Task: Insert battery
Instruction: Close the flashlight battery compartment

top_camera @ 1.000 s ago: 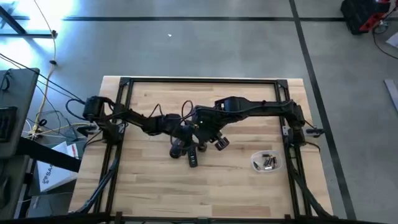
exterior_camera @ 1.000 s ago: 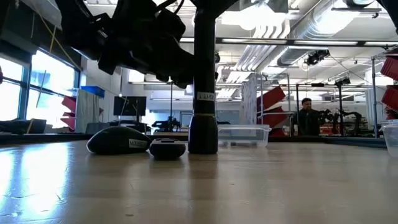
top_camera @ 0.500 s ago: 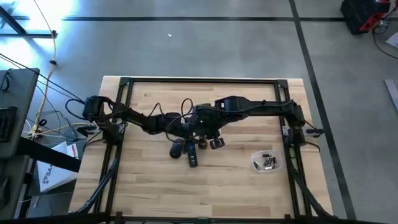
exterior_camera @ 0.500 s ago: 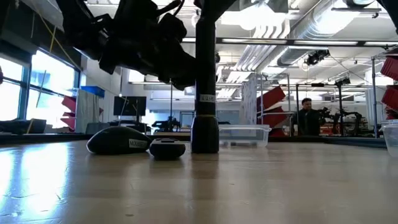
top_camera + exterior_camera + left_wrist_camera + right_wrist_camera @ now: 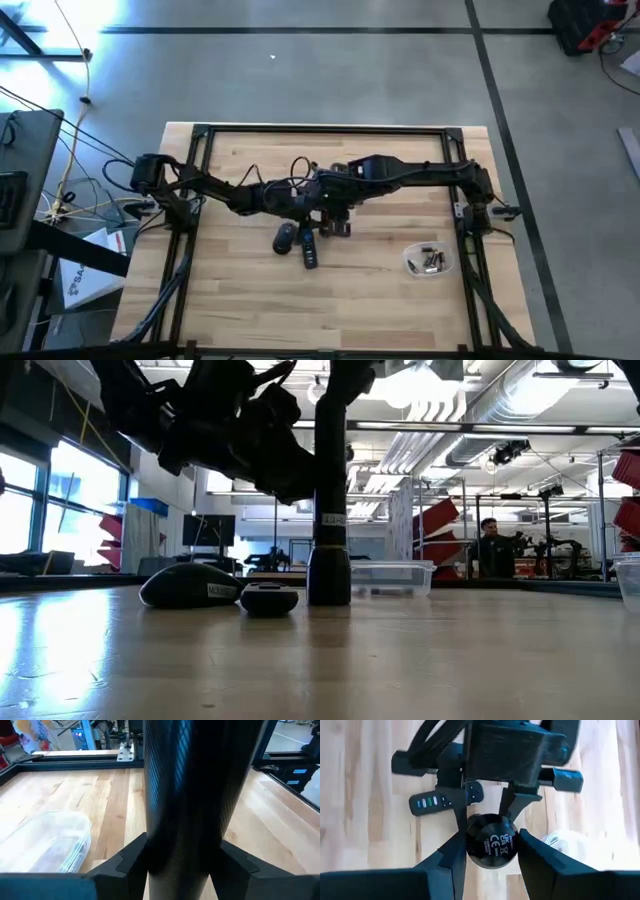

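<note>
Standing cylinder (image 5: pixel 328 510): dark, upright on the wooden surface (image 5: pixel 380 300), about midway between the left and right edges; lower end down on the wood, upper end up among the two arms.

Left gripper (image 5: pixel 182 870): reaching in from the left edge at the cylinder's side; fingers (image 5: pixel 127 865) pressed against the cylinder's body, one on either flank, pinching it.

Right gripper (image 5: pixel 492 851): coming down from above onto the cylinder's top; fingers (image 5: pixel 451 860) closed against the rim of the round end face with its printed marks, pinching it.

Batteries (image 5: pixel 432 261): a few, lying loose in a clear container (image 5: pixel 412 266) close to the right edge, just beside the right arm's base, well apart from the cylinder and both grippers.

Mouse (image 5: pixel 284 238): dark, flat on the surface just beside the cylinder, on the side toward the left edge, not touching it.

Remote (image 5: pixel 309 252): slim and dark, with a row of coloured buttons, lying flat near the mouse and the cylinder's foot, not gripped.

Room beyond: a person (image 5: pixel 492 550) far off behind the surface, among benches and other equipment.
</note>
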Robot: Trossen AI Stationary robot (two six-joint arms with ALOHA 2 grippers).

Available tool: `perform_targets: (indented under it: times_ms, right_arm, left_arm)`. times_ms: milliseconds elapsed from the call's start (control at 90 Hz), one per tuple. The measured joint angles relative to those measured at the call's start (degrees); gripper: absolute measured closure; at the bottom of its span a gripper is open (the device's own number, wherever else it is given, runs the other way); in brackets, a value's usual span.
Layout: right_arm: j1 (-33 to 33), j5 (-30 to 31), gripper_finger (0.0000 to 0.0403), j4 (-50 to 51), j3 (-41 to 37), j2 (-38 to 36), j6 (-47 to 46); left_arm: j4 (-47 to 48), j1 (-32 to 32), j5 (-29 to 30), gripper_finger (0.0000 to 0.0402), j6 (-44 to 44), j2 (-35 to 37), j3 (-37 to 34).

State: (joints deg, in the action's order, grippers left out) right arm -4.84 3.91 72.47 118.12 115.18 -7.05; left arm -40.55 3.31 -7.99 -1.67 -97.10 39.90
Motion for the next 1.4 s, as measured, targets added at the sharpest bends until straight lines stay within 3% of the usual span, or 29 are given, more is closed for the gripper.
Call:
perform_targets:
  times_ms: [211,367,822,1144,1400]
  right_arm:
    - [0.0,0.1,0.028,0.0,0.0,0.0,-14.3]
    - [0.0,0.1,0.028,0.0,-0.1,0.0,-17.5]
    - [-0.8,1.7,0.028,-1.2,-0.2,0.0,22.4]
    - [-0.8,1.4,0.0277,-2.0,-0.2,0.1,18.5]
    - [-0.8,1.4,0.0249,-2.5,-0.2,0.2,15.4]
  left_arm:
    - [0.3,0.0,0.5,0.0251,-0.2,0.0,0.0]
    - [0.4,0.0,0.6,0.0251,-0.3,0.0,0.0]
    - [2.9,0.3,-3.8,0.025,0.4,-0.2,2.1]
    - [2.8,0.2,-4.4,0.0236,0.4,0.0,2.1]
    - [1.7,0.2,-3.4,0.0202,-0.5,1.3,2.4]
